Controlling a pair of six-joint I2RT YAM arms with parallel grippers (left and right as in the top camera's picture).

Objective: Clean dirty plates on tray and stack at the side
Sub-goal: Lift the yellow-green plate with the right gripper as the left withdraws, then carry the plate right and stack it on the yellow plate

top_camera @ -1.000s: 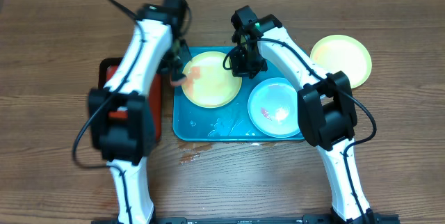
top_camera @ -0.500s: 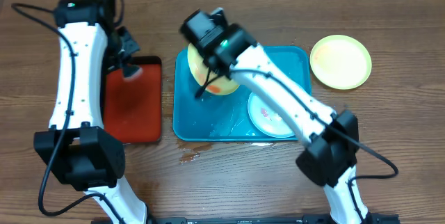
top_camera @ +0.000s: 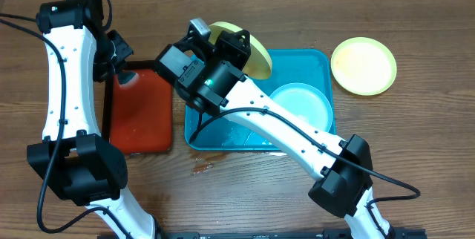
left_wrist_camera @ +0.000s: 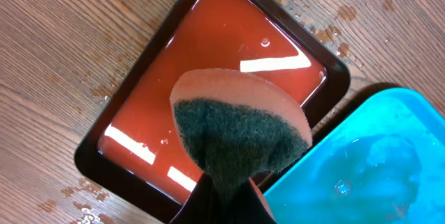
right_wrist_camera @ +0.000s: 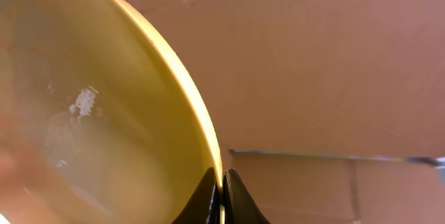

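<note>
1. Right claw (top_camera: 240, 46) clamps a tilted yellow-green plate (top_camera: 260, 55) above the tray (top_camera: 319, 64).
2. Left claw (left_wrist_camera: 221, 200) pinches the sponge (left_wrist_camera: 240, 130) over the red tray (left_wrist_camera: 229, 57).
3. Plate's rim is gripped close-up. Cleaning seems to be in hand; next, the plate must be set down.

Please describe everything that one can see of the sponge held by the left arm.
The sponge has two layers: a salmon-pink foam body and a dark green, rough scouring face turned to the wrist camera. It looks soft, and it is bent where the jaws of the left gripper pinch its lower edge. It hangs over the red tray with the black rim. It does not touch that tray.
</note>
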